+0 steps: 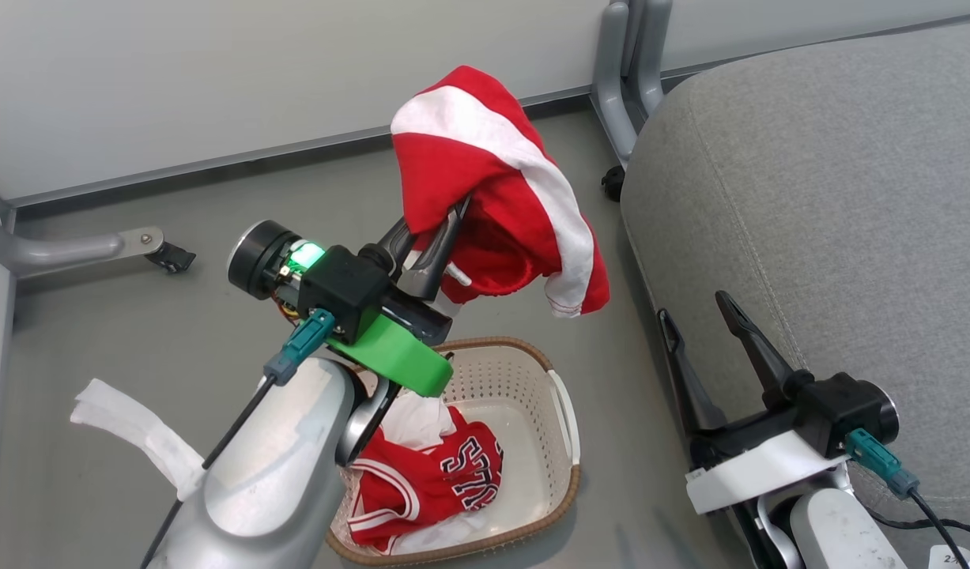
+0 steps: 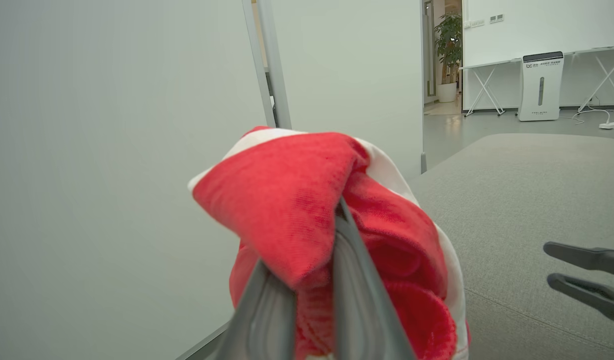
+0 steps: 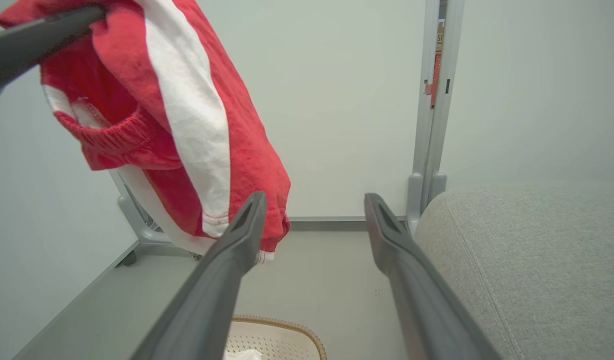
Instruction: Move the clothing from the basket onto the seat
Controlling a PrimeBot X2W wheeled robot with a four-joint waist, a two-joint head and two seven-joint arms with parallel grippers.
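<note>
We hold the striped garment (image 1: 492,174) up in the air in our left gripper (image 1: 443,227). Its two dark fingers are pinched shut on a fold of the red cloth. The rest drapes over the fingertips and hangs down on the side towards the seat (image 1: 832,197), with a broad white stripe running across it. In the head view the garment shows beyond the far rim of the basket (image 1: 568,474) and clear of it, short of the seat's left edge. In the right wrist view we see open air between its hem and the seat's rounded corner.

The jersey (image 1: 437,482) lies crumpled in the basket, against its left wall, lettering up, with some white cloth bunched beside it. The right part of the basket's bottom is bare. The basket stands on the floor (image 1: 176,340), near the seat's left edge but apart from it.

Our right gripper (image 1: 692,307) hangs low at that left edge, its fingers spread wide and holding nothing, tips pointing away from us.

Past the garment stands a pale wall (image 1: 216,71), and grey frame legs (image 1: 623,71) meet the floor at the seat's far left corner.
</note>
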